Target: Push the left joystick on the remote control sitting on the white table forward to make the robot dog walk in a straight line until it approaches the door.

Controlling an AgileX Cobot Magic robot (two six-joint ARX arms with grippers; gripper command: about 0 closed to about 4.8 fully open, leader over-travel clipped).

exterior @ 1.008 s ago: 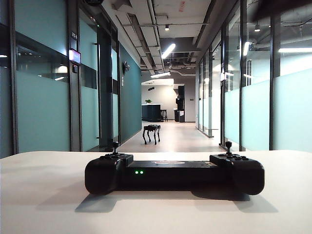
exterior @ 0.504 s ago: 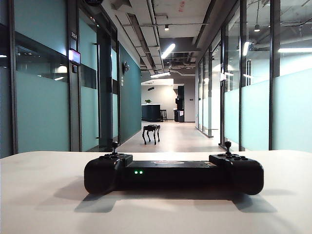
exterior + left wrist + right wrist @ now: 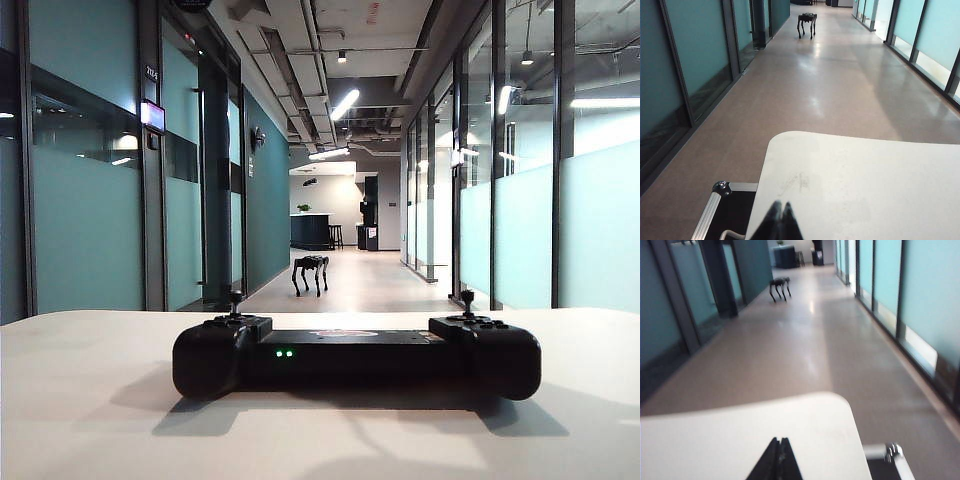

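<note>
The black remote control (image 3: pixel 357 355) lies on the white table (image 3: pixel 80 420), two green lights lit on its middle bar. Its left joystick (image 3: pixel 236 299) stands upright and untouched. The robot dog (image 3: pixel 311 272) stands far down the corridor, also seen as robot dog (image 3: pixel 807 22) and robot dog (image 3: pixel 779 286). No door that it nears can be told apart from the glass walls. My left gripper (image 3: pixel 780 206) is shut and empty over the table's near left corner. My right gripper (image 3: pixel 778 441) is shut and empty over the near right corner. Neither gripper shows in the exterior view.
A long corridor with teal glass walls (image 3: pixel 90 230) on the left and frosted glass (image 3: pixel 600 230) on the right. A black case with a metal edge (image 3: pixel 707 215) sits below the table's left side, and another metal corner (image 3: pixel 892 452) on the right.
The remote control shifted very slightly left between the earliest frame and half a second ago. Soft shadows on the table near its front edge have changed. The robot dog has stayed in place.
</note>
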